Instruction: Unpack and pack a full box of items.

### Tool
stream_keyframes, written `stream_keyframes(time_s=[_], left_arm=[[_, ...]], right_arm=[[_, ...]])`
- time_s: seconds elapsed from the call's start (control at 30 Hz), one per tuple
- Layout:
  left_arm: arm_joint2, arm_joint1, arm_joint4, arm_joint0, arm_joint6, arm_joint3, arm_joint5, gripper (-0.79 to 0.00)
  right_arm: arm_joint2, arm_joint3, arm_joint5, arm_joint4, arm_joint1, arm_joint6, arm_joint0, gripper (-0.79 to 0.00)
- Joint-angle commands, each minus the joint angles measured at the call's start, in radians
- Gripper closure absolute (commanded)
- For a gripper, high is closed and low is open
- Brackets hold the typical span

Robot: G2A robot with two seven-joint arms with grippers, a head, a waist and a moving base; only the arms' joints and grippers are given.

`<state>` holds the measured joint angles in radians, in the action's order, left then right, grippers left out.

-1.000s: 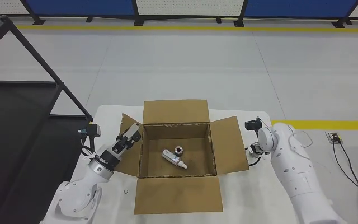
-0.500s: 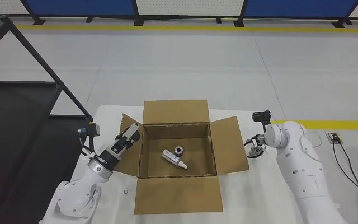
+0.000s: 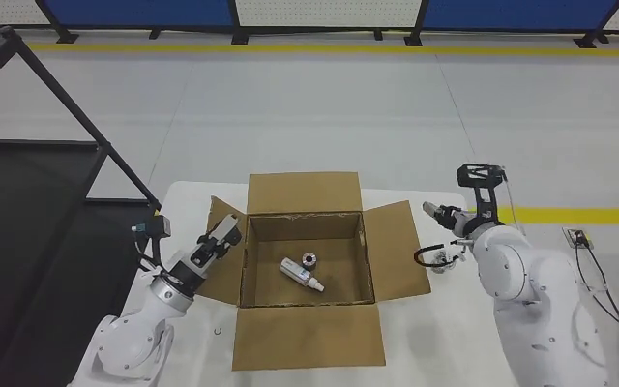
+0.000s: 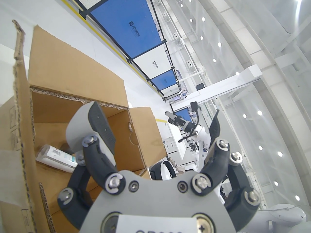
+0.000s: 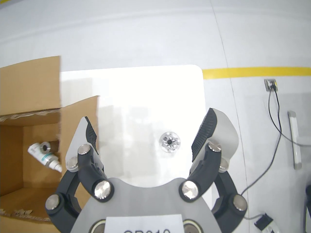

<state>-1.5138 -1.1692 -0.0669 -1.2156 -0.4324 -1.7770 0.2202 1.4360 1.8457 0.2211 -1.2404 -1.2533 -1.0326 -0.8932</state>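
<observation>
An open cardboard box (image 3: 305,193) stands mid-table with all its flaps folded out. Inside lie a white bottle (image 3: 302,273) and a small round metal part (image 3: 309,258). My left gripper (image 3: 224,232) is open beside the box's left flap, and the left wrist view looks past its fingers (image 4: 102,127) to the bottle (image 4: 56,158). My right gripper (image 3: 437,213) is open and raised above the table past the right flap. Below it a second round metal part (image 5: 170,141) lies on the white table (image 5: 145,86), apart from both fingers.
A black metal frame (image 3: 58,116) stands left of the table. On the floor at the right are a socket with a cable (image 5: 274,122) and a yellow line. Bare table shows right of the box.
My right arm has swung outward and lifted, carrying its gripper up and away from the table surface by the right flap. The left arm and the box contents have not moved.
</observation>
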Motion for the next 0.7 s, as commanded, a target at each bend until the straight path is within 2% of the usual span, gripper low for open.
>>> stream_keyframes(time_s=[0.0, 0.17, 0.33, 0.47, 0.67], left_arm=[[-0.006, 0.001, -0.003, -0.007, 0.003, -0.002, 0.004, -0.785], [-0.029, 0.003, -0.012, -0.025, 0.014, -0.01, 0.014, -0.785], [-0.065, 0.006, -0.027, -0.048, 0.024, -0.019, 0.021, -0.785], [-0.093, 0.008, -0.04, -0.069, 0.032, -0.024, 0.029, -0.785], [-0.116, 0.01, -0.052, -0.09, 0.034, -0.03, 0.039, -0.785]], right_arm=[[-0.041, 0.056, -0.039, 0.009, -0.002, 0.006, -0.021, -0.785], [-0.167, 0.113, -0.096, -0.026, -0.01, -0.002, -0.019, -0.785], [-0.322, 0.082, -0.131, -0.061, -0.029, -0.054, 0.044, -0.785], [-0.447, -0.016, -0.14, -0.053, -0.054, -0.098, 0.123, -0.785], [-0.616, -0.249, -0.152, 0.031, -0.111, -0.121, 0.259, -0.785]])
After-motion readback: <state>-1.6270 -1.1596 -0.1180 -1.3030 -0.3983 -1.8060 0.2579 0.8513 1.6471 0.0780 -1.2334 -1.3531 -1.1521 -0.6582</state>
